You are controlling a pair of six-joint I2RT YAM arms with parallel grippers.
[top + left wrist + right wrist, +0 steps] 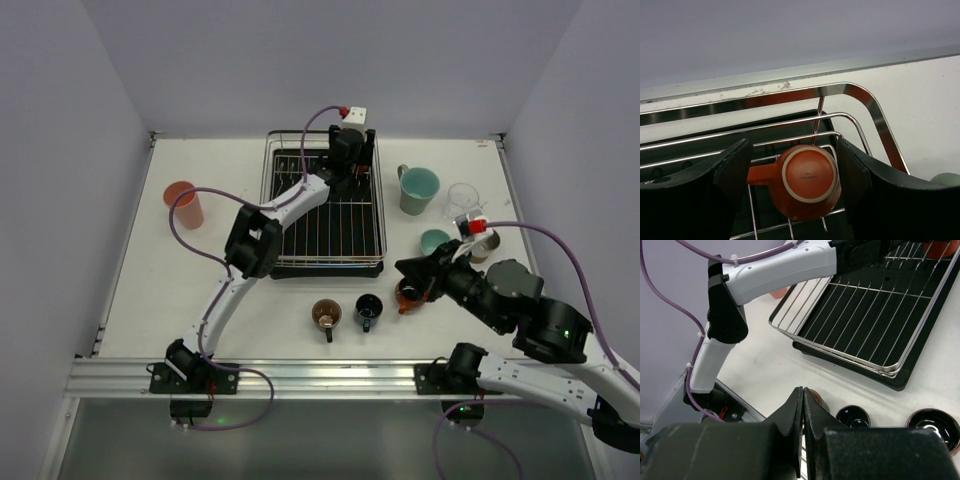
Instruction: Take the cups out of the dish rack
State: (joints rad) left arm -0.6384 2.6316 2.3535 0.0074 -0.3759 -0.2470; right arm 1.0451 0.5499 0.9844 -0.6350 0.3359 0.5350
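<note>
An orange handled cup [807, 180] lies upside down on the wires at the far end of the dish rack [325, 235]. My left gripper [794, 150] is open around it, one finger [735, 170] by the handle and the other [855, 170] at the opposite side, with small gaps showing. In the top view the left gripper [352, 165] hides this cup. My right gripper [803, 390] is shut on nothing, hovering over the table near the rack's front right corner [410, 270]. Brown [326, 314], dark blue [368, 310] and red [408, 293] cups stand in front of the rack.
A salmon-pink cup [184, 204] stands left of the rack. To its right are a green cup [418, 189], a clear cup [465, 198] and a teal cup [434, 242]. The left arm [250, 240] stretches over the rack. The rack's rim [900, 367] lies ahead of the right gripper.
</note>
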